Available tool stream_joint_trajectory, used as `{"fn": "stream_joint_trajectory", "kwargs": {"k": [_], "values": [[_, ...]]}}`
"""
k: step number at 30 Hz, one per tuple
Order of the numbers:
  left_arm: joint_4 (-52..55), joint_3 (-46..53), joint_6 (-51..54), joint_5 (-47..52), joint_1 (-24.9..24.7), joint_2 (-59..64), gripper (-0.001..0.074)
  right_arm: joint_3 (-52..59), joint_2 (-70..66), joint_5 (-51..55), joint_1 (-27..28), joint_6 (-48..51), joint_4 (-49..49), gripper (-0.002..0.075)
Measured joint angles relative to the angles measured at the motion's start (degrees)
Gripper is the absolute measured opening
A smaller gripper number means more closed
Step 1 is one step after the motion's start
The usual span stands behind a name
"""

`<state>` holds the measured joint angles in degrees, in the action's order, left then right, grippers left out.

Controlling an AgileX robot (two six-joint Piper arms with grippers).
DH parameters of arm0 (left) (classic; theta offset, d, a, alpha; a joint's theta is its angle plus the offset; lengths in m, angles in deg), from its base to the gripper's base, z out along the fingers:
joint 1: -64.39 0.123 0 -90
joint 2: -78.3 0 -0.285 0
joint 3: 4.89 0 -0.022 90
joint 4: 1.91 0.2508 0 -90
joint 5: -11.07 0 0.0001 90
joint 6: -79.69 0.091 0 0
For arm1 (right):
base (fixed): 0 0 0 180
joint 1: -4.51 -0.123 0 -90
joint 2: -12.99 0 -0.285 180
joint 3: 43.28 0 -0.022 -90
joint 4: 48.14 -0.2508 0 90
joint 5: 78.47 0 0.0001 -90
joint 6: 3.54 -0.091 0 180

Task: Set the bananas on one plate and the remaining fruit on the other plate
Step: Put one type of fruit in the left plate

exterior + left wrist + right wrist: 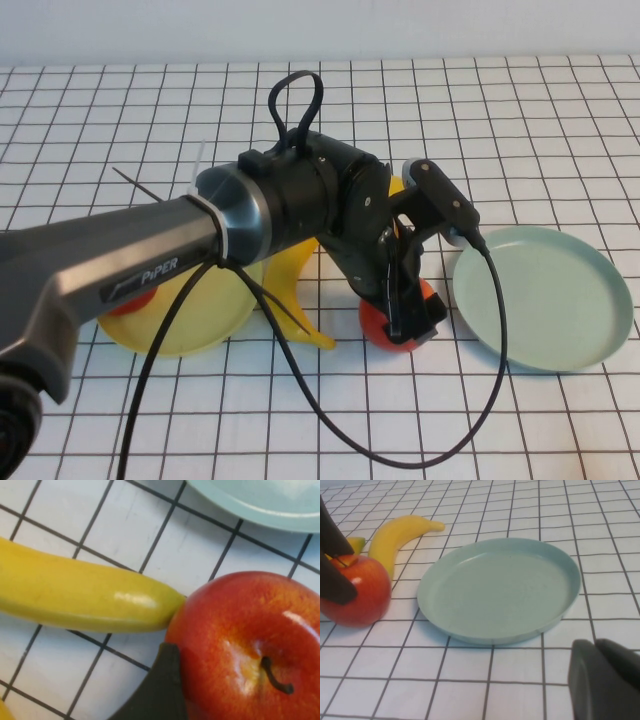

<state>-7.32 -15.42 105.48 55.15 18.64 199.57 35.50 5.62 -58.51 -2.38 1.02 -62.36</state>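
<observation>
My left gripper (pixel 405 318) reaches down over a red apple (pixel 390 328) on the table between the two plates, with its jaws open around the apple. One finger (pixel 157 690) presses against the apple (pixel 240 645). A banana (pixel 75 600) touches that apple. In the high view one banana (pixel 285 285) lies under my arm beside the yellow plate (pixel 200 320). A second apple (pixel 130 300) sits on that plate. Another banana (pixel 395 540) lies behind the apple under my gripper. The blue-green plate (pixel 545 295) is empty. My right gripper (pixel 605 680) is shut, low near that plate (pixel 500 590).
The white gridded tablecloth (pixel 520 120) covers the table. My left arm and its black cable (pixel 300 420) hide much of the table's middle. Open cloth lies behind and in front of the plates.
</observation>
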Motion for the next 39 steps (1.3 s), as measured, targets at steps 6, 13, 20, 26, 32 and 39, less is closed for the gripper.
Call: {"fn": "stream_joint_trajectory", "kwargs": {"k": [6,13,20,26,32,39], "values": [[0.39,-2.45,-0.85,3.12,0.00,0.59,0.0668,0.00,0.00,0.00,0.00,0.00,0.00,-0.0017],[1.93,-7.76,-1.66,9.31,0.00,1.92,0.0668,0.00,0.00,0.00,0.00,0.00,0.00,-0.0017],[4.89,-14.88,-4.70,17.07,0.00,2.13,0.0668,0.00,0.00,0.00,0.00,0.00,0.00,-0.0017],[12.38,-20.10,-13.11,24.99,0.00,2.02,0.0668,0.00,0.00,0.00,0.00,0.00,0.00,-0.0017],[13.79,-20.52,-20.67,26.42,3.29,0.88,0.0668,0.00,0.00,0.00,0.00,0.00,0.00,-0.0017],[2.38,-20.52,-21.02,26.51,14.97,0.90,0.0668,0.00,0.00,0.00,0.00,0.00,0.00,-0.0017]]}}
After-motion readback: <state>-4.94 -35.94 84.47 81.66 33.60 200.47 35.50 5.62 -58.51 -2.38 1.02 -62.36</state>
